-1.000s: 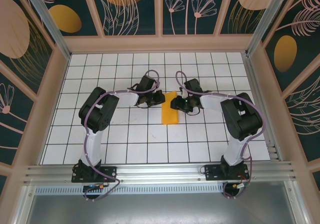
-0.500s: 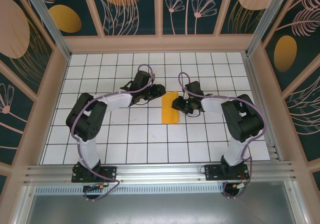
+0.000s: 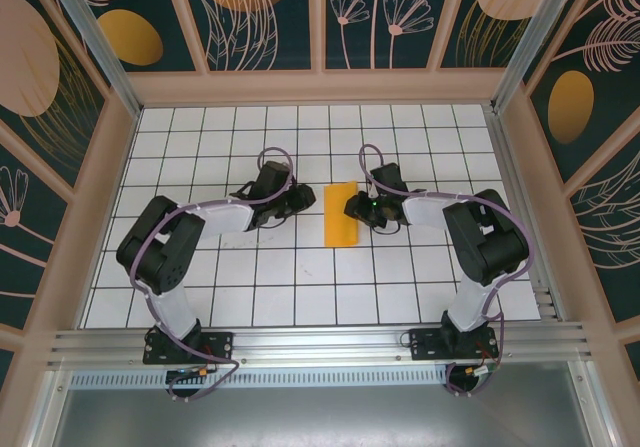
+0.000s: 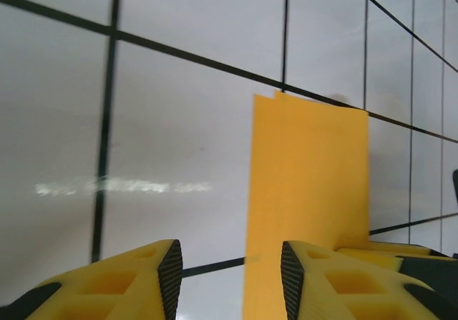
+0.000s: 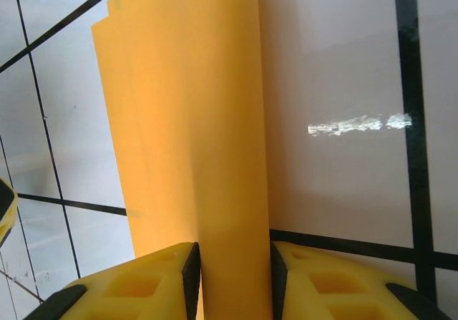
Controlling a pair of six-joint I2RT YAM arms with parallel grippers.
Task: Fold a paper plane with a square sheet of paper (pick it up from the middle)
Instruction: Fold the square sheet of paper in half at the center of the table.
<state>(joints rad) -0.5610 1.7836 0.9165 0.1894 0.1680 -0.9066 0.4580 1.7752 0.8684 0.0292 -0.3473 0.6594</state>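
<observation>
Right gripper (image 3: 352,208) sits low at the 3 o'clock edge of the paper (image 3: 340,217), jaws part-way apart. From its wrist, the orange sheet lies across the whole gap between the pads (image 5: 192,270). I see no pinch there, and I cannot tell whether the tips press down on it. Left gripper (image 3: 303,200) hangs low on the 9 o'clock side, jaws apart and empty, just beside the sheet. The paper lies near the middle of the table (image 3: 250,277), folded to a narrow strip running 12 to 6.

The sheet looks thin and slick on these tiles. If the left fingers come in flat, I'd expect them to shove it towards 3 o'clock rather than catch an edge. If the right tips lift or drag, the fold could spring open or go askew, and a skewed crease would spoil the plane.

The strip's end nearest the right wrist is cut off behind its fingers. How many layers it has, and whether the top one stands off the table, is hard to make out.
</observation>
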